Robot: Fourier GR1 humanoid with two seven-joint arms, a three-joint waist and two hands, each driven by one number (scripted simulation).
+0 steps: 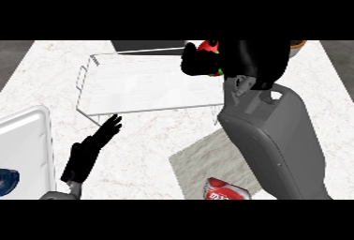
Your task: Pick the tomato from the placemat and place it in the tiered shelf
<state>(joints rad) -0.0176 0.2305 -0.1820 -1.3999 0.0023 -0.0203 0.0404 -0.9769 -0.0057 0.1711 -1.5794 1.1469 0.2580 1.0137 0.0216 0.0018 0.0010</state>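
Right hand (254,57) is curled round the tomato (207,46); we only see red skin and a bit of green showing past the fingers. We'd treat it as light, round, smooth-skinned and soft enough to bruise, so hold it around the middle, fingers opposite thumb, not at the stem end. Tomato sits in the hand at the right rear corner of the tiered shelf (138,86), well apart from the placemat (200,161). Over the top tier or just beside it, we can't tell. Left hand (97,143) rests open, lower left.
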